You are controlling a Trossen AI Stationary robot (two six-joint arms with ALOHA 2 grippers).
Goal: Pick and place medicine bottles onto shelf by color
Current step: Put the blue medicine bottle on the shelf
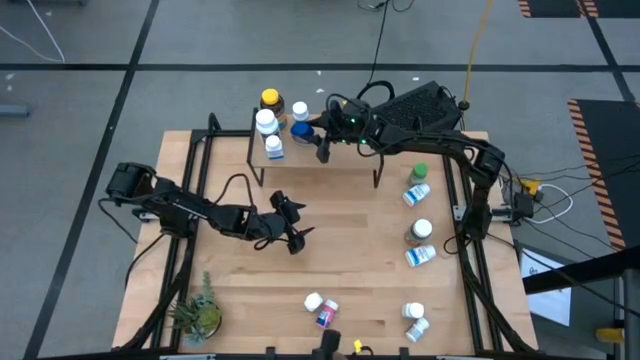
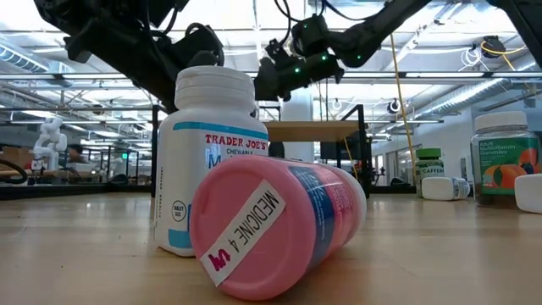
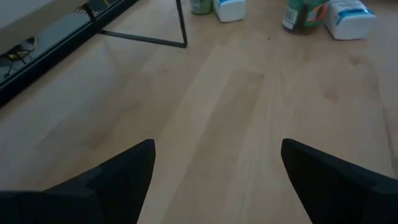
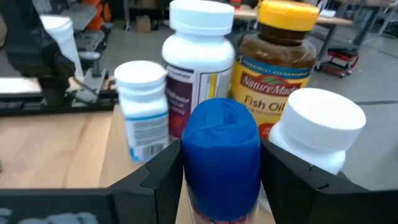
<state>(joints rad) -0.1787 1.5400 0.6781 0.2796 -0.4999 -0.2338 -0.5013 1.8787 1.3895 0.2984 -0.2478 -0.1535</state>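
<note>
Pink bottle point(image 2: 275, 224) lies sideways, smooth plastic, base label readable. Right gripper point(image 4: 221, 171) clamps the round blue bottle point(image 4: 221, 155) on the wooden shelf point(image 1: 340, 152); left gripper point(image 1: 290, 222) gapes empty over the table point(image 1: 350, 260).

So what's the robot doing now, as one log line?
right hand: shut on blue plastic bottle, over wooden shelf | left hand: open, empty

1. A light-wood table point(image 1: 340, 250) is seen, framed along its edges by black rails.
2. At its far side a small shelf point(image 1: 345, 157) on thin black legs is stood; five bottles point(image 1: 268, 122) are clustered on the shelf's left end.
3. Along the table's right side, bottles point(image 1: 421, 232) are scattered, some upright, some lying.
4. Near the front edge, a white bottle point(image 1: 314, 301) and a pink bottle point(image 1: 326, 317) are found together.
5. A potted plant point(image 1: 198, 316) is set at the near left corner.
</note>
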